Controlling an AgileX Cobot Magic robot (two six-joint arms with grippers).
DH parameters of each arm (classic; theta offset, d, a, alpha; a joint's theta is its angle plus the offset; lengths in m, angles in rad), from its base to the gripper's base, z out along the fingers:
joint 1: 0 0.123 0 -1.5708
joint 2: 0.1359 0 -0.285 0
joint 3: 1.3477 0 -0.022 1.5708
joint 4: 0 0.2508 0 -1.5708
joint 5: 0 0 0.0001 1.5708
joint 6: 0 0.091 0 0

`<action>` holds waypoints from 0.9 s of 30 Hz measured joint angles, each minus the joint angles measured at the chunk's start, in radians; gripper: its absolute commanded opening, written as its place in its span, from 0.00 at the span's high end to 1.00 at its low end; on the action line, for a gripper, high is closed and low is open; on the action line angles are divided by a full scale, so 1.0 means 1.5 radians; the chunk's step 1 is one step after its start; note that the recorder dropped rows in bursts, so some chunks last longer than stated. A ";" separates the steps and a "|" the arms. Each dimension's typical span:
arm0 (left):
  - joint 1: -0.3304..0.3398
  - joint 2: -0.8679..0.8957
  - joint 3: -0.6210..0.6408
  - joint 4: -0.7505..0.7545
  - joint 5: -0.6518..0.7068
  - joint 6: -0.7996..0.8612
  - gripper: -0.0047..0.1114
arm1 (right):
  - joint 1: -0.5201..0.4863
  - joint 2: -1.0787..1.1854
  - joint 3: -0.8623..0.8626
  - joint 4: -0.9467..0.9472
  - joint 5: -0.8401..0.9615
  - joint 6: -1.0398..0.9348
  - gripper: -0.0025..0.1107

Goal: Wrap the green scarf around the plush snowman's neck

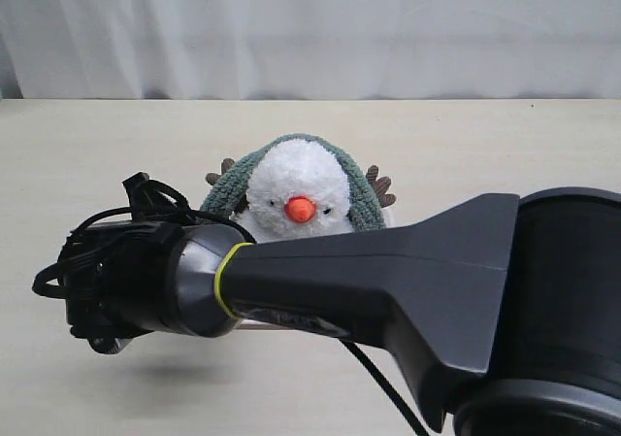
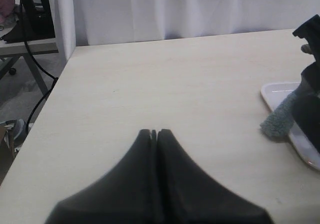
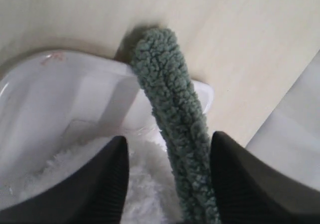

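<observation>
The plush snowman point(image 1: 296, 179) sits mid-table facing the exterior camera, white with an orange nose. The green scarf point(image 1: 361, 191) arches over and behind its head and comes down both sides. My right arm crosses in front of it and hides the neck and body. In the right wrist view my right gripper point(image 3: 169, 136) is open, and a strip of the scarf point(image 3: 165, 84) runs between its fingers, closer to one of them, above white plush point(image 3: 140, 184). My left gripper point(image 2: 154, 131) is shut on nothing over bare table. One scarf end point(image 2: 277, 121) hangs over the tray's edge.
The snowman rests in a white tray point(image 3: 60, 84), whose corner also shows in the left wrist view as the tray point(image 2: 280, 92). The right arm's dark housing point(image 1: 388, 281) fills the exterior foreground. A white curtain point(image 1: 310, 28) hangs behind the table. The table edge point(image 2: 50, 94) lies well to the left of the left gripper.
</observation>
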 measured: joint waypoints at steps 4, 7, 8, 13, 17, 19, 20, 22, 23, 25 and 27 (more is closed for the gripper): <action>0.000 0.000 0.000 0.000 0.000 0.000 0.96 | -0.001 0.001 0.000 -0.004 -0.002 0.006 0.94; 0.000 0.000 0.000 0.000 0.000 0.000 0.96 | -0.003 0.001 0.000 -0.005 -0.002 0.010 0.86; 0.000 0.000 0.000 0.000 0.000 0.000 0.96 | -0.003 0.001 0.000 -0.005 -0.002 0.010 0.76; 0.000 0.000 0.000 0.000 0.000 0.000 0.96 | -0.003 0.001 0.000 -0.005 -0.010 0.010 0.46; 0.000 0.000 0.000 0.000 0.000 0.000 0.96 | -0.004 0.006 0.000 -0.015 -0.028 0.011 0.46; 0.000 0.000 0.000 0.000 0.000 0.000 0.96 | -0.006 0.018 0.000 -0.034 -0.032 0.019 0.47; 0.000 0.000 0.000 0.000 0.000 0.000 0.96 | -0.007 0.025 0.000 -0.040 -0.032 0.024 0.47; 0.000 0.000 0.000 0.000 0.000 0.000 0.96 | -0.011 0.038 0.000 -0.064 -0.031 0.045 0.53; 0.000 0.000 0.000 0.000 0.000 0.000 0.96 | -0.011 0.045 0.000 -0.080 -0.026 0.060 0.57; 0.000 0.000 0.000 0.000 0.000 0.000 0.96 | -0.012 0.052 0.000 -0.107 -0.016 0.082 0.70; 0.000 0.000 0.000 0.000 0.000 0.000 0.96 | -0.012 0.057 0.000 -0.120 -0.008 0.093 0.85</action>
